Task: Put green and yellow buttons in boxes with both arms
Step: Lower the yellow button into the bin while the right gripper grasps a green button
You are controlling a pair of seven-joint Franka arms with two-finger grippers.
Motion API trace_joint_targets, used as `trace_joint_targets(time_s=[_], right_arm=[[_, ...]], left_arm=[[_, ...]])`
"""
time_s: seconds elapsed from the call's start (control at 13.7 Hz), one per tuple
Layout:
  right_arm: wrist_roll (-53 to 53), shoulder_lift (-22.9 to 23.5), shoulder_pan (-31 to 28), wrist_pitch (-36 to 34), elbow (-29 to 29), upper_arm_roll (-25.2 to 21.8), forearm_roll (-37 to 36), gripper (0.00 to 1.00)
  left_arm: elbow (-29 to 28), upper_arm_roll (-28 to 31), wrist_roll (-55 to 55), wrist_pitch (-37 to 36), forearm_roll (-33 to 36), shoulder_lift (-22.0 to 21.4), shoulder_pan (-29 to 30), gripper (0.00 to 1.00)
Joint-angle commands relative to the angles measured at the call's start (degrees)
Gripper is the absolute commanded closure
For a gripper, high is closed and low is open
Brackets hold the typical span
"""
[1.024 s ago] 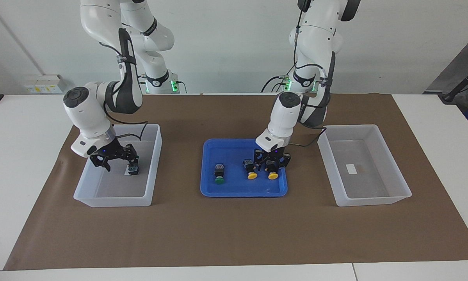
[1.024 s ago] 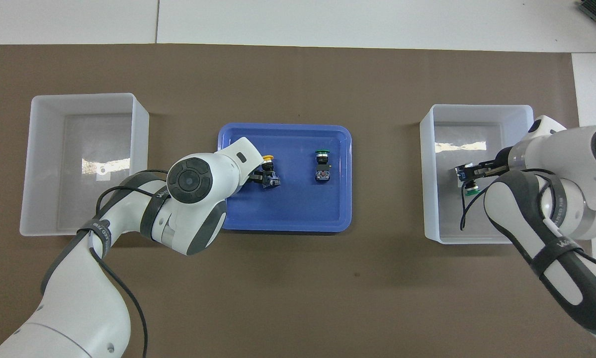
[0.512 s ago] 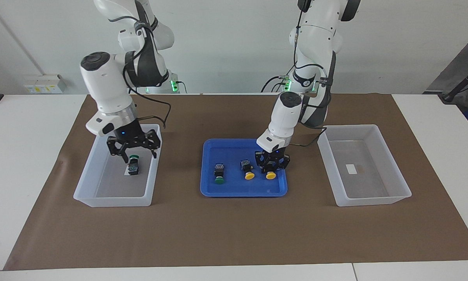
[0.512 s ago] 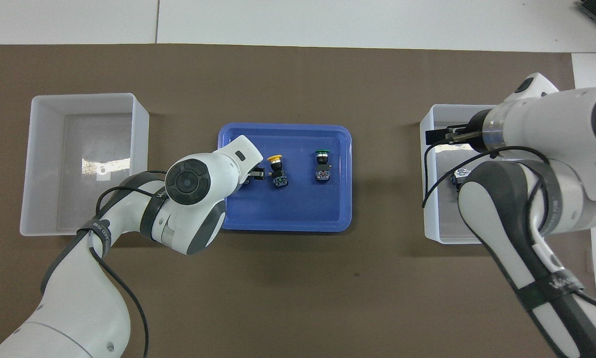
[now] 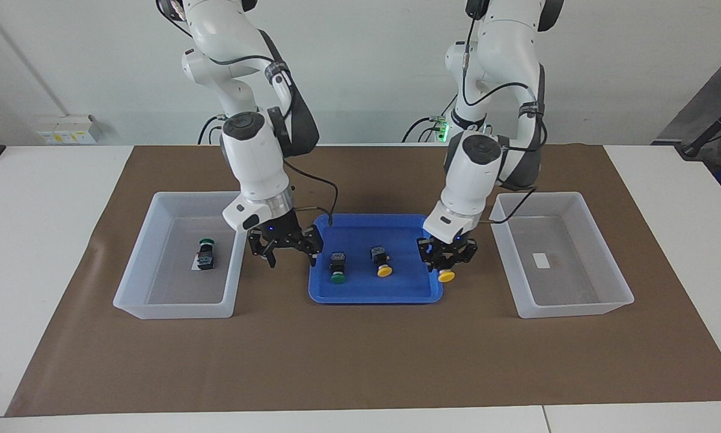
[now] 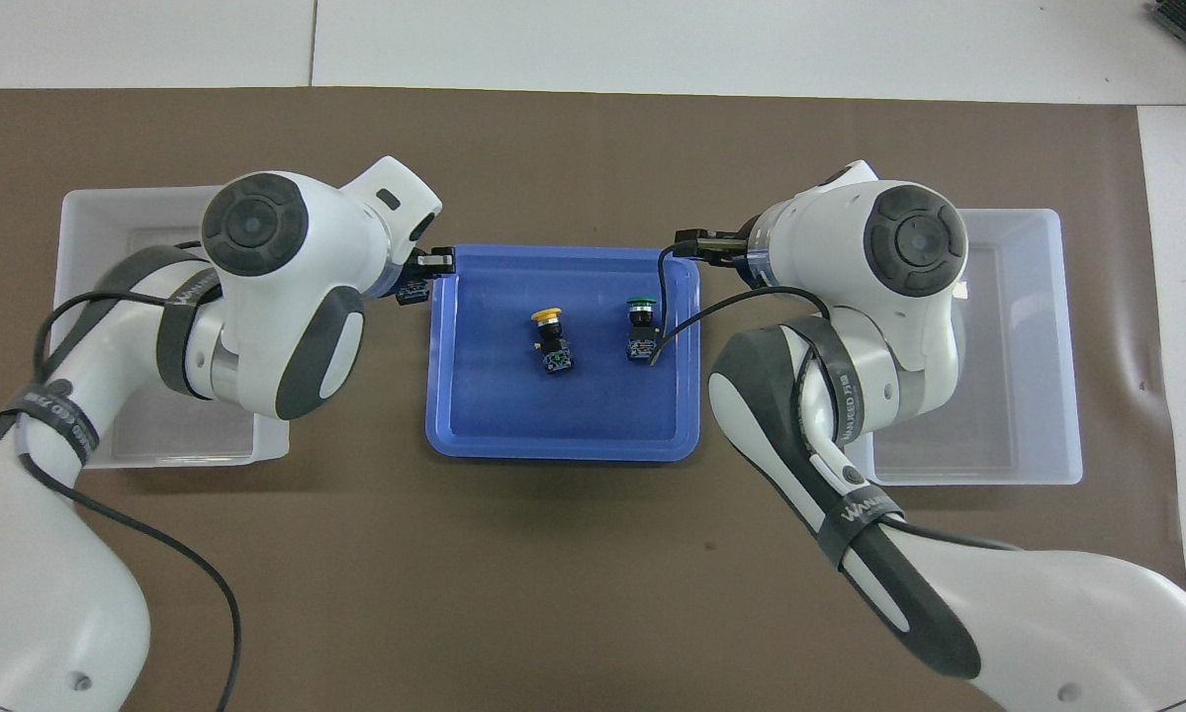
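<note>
Two white Franka arms work over a paper-covered bench (image 5: 360, 361). The left gripper (image 5: 447, 260) hangs above the blue tray's (image 5: 372, 294) edge toward the empty bin (image 5: 576, 307), its fingers (image 5: 433, 257) clamped on a yellow-capped button (image 5: 446, 275), cap pointing down. The right gripper (image 5: 285, 246) hovers over the tray's other edge, beside the bin (image 5: 174, 310) at the right arm's end; its fingers (image 5: 270, 257) are spread wide and carry nothing. Between the two sets of fingers, a green-capped button (image 5: 337, 268) and a second yellow-capped button (image 5: 382, 262) lie in the tray, the green one closer to the right fingers. Another green-capped button (image 5: 204, 254) rests on the white label inside the bin beside the right gripper.
</note>
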Motion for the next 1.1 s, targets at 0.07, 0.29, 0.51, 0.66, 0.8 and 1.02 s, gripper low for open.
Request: trace_joint_targets(time_s=[0.07,0.29,0.51,0.66,0.8,1.02], right_arm=[[5.3,7.1,4.5,1.9,5.9,-0.1,-0.3,0.00],[6.6,8.2,6.8,1.5,5.7,-0.1,-1.0,0.00],[6.6,8.2,7.5,1.7,2.8,-0.1,-4.6,0.00],[6.6,8.4,7.5,1.9,2.4,-0.1,-5.2,0.00],[6.4,8.4,7.6,1.8,1.7,-0.1,-5.3,0.00],[5.6,8.3,8.3,1.8,0.1,-0.1,-5.3,0.00]], left_arm=[[3.2,-0.8,9.6,-5.8,-2.6,-0.7,9.1,1.00],[4.3,-0.6,21.5,-8.3,-7.2,-0.7,16.4,1.00],[3.2,-0.3,27.8,-9.1,-7.3,-1.0,20.9,1.00],[-0.9,-0.1,28.9,-8.1,-7.3,-2.6,22.4,1.00],[-5.2,-0.1,29.2,-5.9,-7.2,-3.3,22.7,1.00],[-10.1,-0.1,29.2,0.7,-7.2,-2.0,22.5,1.00]])
